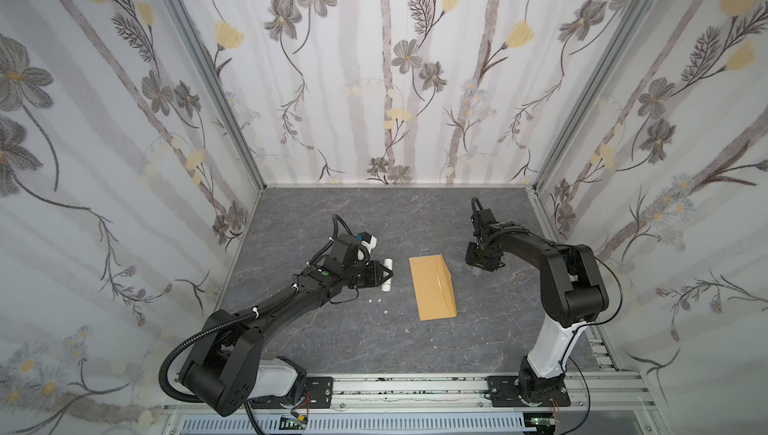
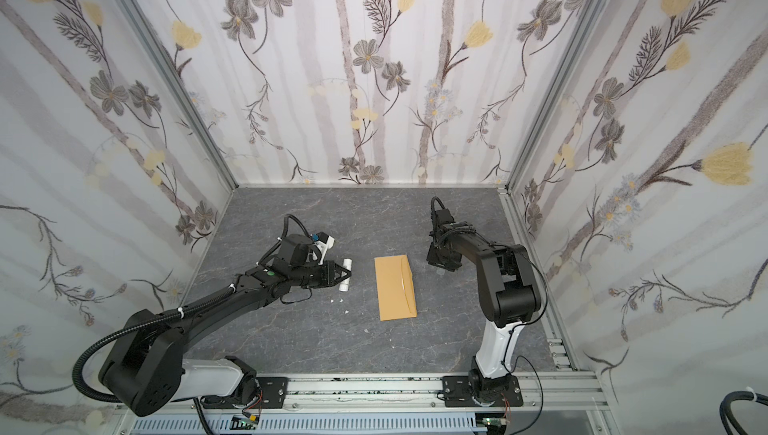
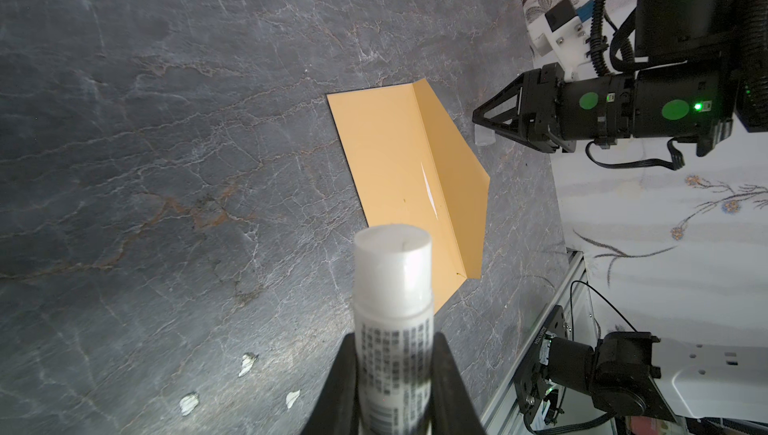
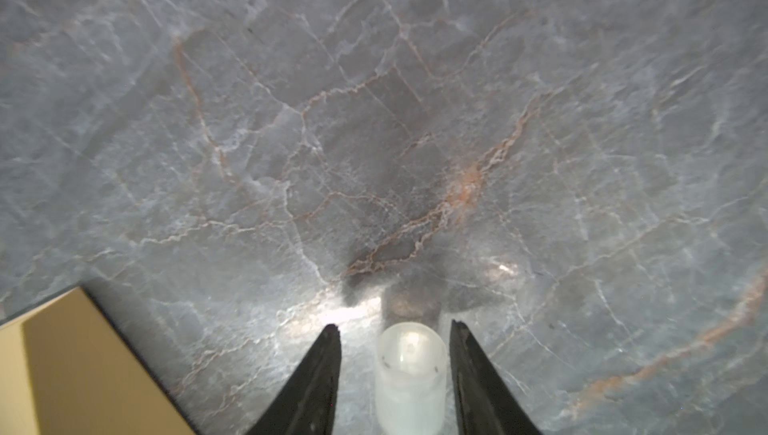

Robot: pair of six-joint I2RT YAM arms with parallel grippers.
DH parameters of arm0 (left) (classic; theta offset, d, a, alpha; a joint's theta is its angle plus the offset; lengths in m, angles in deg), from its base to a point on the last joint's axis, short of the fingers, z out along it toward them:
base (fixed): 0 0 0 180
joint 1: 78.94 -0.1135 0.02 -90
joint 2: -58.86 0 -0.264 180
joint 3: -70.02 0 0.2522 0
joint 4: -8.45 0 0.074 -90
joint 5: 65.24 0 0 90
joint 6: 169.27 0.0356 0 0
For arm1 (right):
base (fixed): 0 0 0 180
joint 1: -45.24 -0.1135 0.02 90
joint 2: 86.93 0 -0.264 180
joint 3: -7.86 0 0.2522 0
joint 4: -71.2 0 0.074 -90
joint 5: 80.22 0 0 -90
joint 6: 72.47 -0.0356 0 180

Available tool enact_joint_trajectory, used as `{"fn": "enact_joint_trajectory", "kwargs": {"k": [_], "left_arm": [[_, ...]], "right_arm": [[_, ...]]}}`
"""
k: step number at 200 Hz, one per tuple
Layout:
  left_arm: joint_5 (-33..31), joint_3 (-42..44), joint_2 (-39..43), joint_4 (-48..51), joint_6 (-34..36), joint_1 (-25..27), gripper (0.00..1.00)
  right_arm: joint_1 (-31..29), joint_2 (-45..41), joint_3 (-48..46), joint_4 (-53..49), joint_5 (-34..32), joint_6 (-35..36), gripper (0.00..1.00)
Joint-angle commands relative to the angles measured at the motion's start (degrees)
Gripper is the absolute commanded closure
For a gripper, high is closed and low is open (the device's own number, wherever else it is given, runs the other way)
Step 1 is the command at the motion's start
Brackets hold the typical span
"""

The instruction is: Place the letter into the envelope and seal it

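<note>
Envelope point(image 1: 432, 287) is lying between both hands, long axis crosswise to their reach, open flap point(image 3: 453, 171) facing the right hand point(image 4: 394, 325). The nearer left hand point(image 1: 390, 276) is clamping a white tube point(image 3: 392, 287), and the right hand's jaws are standing apart around a cap point(image 4: 409, 366).

white tube point(image 3: 392, 329) — printed label | translucent cap point(image 4: 410, 374) upright on grey marble table point(image 1: 395, 212) | white scraps point(image 3: 189, 404) scattered

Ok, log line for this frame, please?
left gripper: shut on glue stick | right gripper: open around cap standing on table | envelope: flat, flap open, unsealed
</note>
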State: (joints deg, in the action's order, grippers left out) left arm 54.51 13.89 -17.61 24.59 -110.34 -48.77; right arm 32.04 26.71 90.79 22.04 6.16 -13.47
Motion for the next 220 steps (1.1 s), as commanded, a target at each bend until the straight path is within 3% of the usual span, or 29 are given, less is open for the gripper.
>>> {"fn": "enact_joint_trajectory", "kwargs": {"k": [1, 52, 85, 107, 149, 172, 190, 220], "left_arm": [[-0.05, 0.10, 0.63, -2.44, -0.22, -0.08, 1.00], [-1.00, 0.43, 2.81, -3.07, -1.52, -0.11, 1.00], [-5.15, -1.74, 2.95, -4.86, -5.37, -0.11, 1.00], [-9.34, -4.28, 1.68, -6.97, -12.35, -0.12, 1.00], [-14.23, -5.79, -0.07, -12.52, -27.24, 0.36, 1.00], [-16.37, -1.84, 1.09, -19.15, -36.76, 1.43, 1.00], [-18.85, -1.22, 2.02, -20.30, -40.39, 3.30, 1.00], [-23.66, -0.19, 3.81, -20.21, -46.48, 6.48, 1.00]], "right_arm": [[0.54, -2.75, 0.84, -0.20, -2.53, 0.30, 0.52], [1.46, -7.01, -1.54, -0.08, -2.42, 0.93, 0.52], [-1.32, -17.68, -5.36, 4.59, 4.56, 2.16, 0.53], [-7.07, -27.72, -9.13, 9.01, 5.48, 1.99, 0.53], [-25.52, -38.12, -17.56, 22.51, -3.36, -1.43, 0.54], [-34.23, -38.75, -21.23, 31.58, -11.84, -1.55, 0.53], [-38.62, -36.68, -21.58, 35.38, -15.65, -0.91, 0.52], [-40.64, -31.38, -19.32, 39.60, -12.23, 1.34, 0.52]]}}
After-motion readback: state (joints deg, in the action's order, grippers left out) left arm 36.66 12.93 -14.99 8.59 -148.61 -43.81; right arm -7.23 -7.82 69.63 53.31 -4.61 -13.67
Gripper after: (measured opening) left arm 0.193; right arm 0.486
